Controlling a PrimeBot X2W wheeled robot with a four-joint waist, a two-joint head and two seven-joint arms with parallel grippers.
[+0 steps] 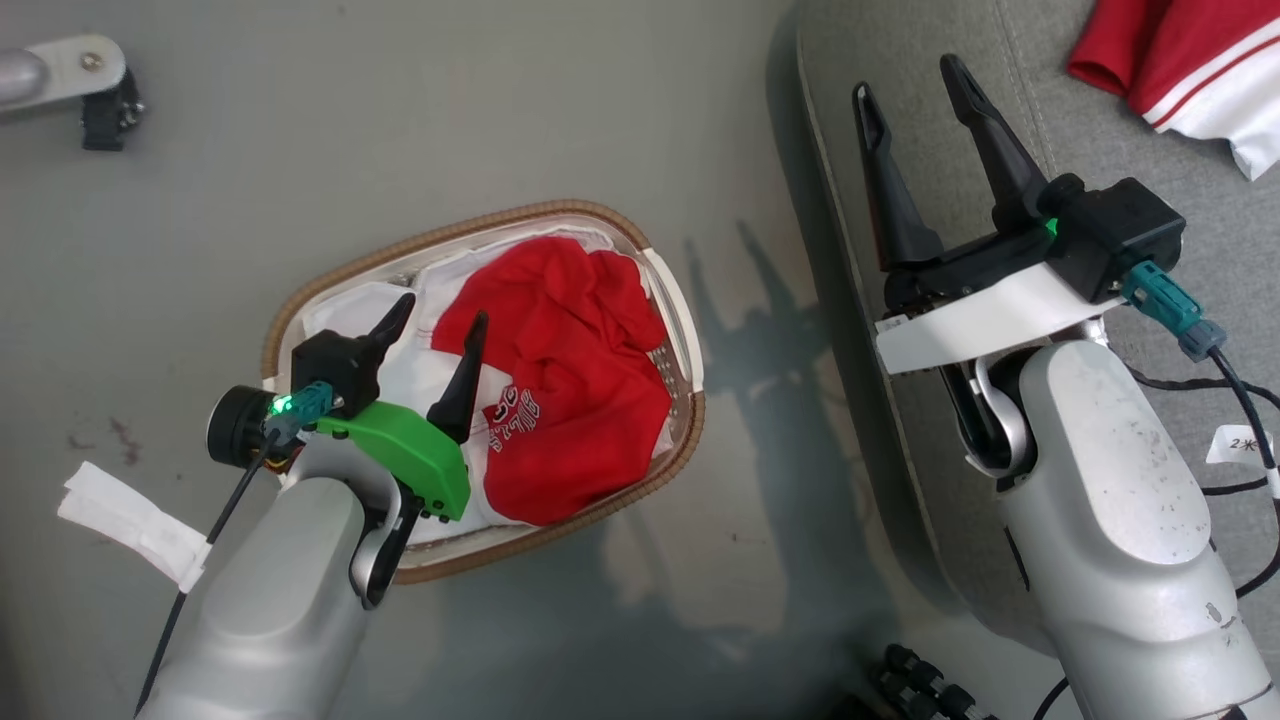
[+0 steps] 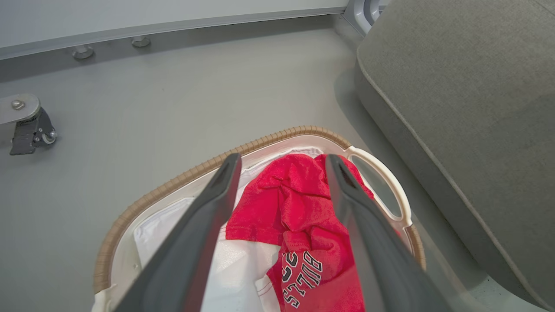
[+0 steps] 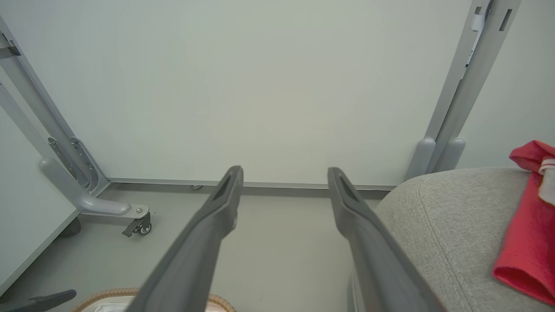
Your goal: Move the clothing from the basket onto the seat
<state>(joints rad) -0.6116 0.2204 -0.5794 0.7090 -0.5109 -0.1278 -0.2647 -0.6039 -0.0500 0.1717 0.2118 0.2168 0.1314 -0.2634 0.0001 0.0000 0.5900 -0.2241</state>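
Observation:
A crumpled red garment with "BULLS" lettering (image 1: 570, 370) (image 2: 303, 216) lies in the cream basket (image 1: 680, 310) (image 2: 173, 190) on a white sheet (image 1: 410, 370). My left gripper (image 1: 440, 322) (image 2: 282, 162) hovers open over the basket's left part, its fingers above the sheet and the garment's edge, holding nothing. Another red garment with white-red trim (image 1: 1180, 60) (image 3: 524, 234) rests on the grey seat (image 1: 950, 120) (image 3: 442, 225). My right gripper (image 1: 908, 80) (image 3: 284, 173) stands open over the seat's left edge, empty.
The basket stands on grey floor (image 1: 300, 150), left of the seat. A caster foot (image 1: 100, 90) (image 2: 30, 125) of a metal frame sits at the far left. A white wall panel (image 3: 260, 86) rises behind. Black cables (image 1: 1240, 400) trail at the right.

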